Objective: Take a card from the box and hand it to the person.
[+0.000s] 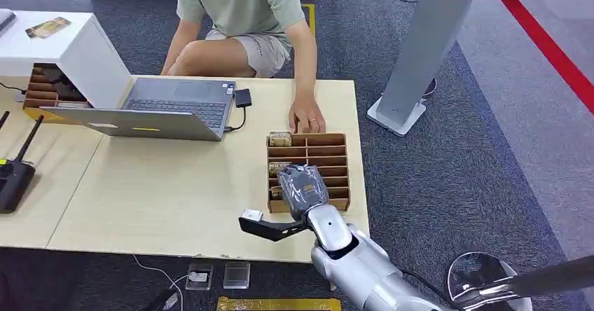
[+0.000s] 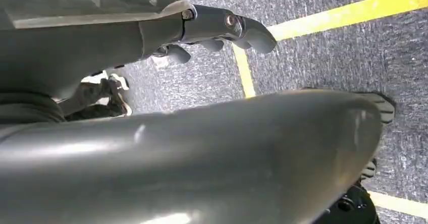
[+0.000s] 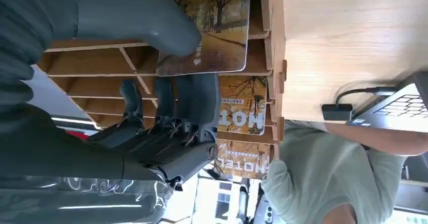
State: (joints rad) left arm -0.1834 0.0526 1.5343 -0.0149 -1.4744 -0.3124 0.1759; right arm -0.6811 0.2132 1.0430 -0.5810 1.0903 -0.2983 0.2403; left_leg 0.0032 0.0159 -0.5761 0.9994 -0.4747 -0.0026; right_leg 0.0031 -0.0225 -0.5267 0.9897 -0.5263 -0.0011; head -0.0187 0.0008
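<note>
Light wooden table (image 1: 175, 192) on grey carpet (image 1: 448, 185); right hand (image 1: 302, 188) fingers (image 3: 166, 100) pinch a card (image 3: 212, 37); left fingers unclear.

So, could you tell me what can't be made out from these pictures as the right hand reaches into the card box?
- Head view: the right hand covers the box slots under it, so its grip on a card is hidden.
- Right wrist view: the thumb lies over the nearest card; whether the fingers behind pinch it is unclear.
- Left wrist view: the left hand is partly hidden by the arm's cover.
</note>
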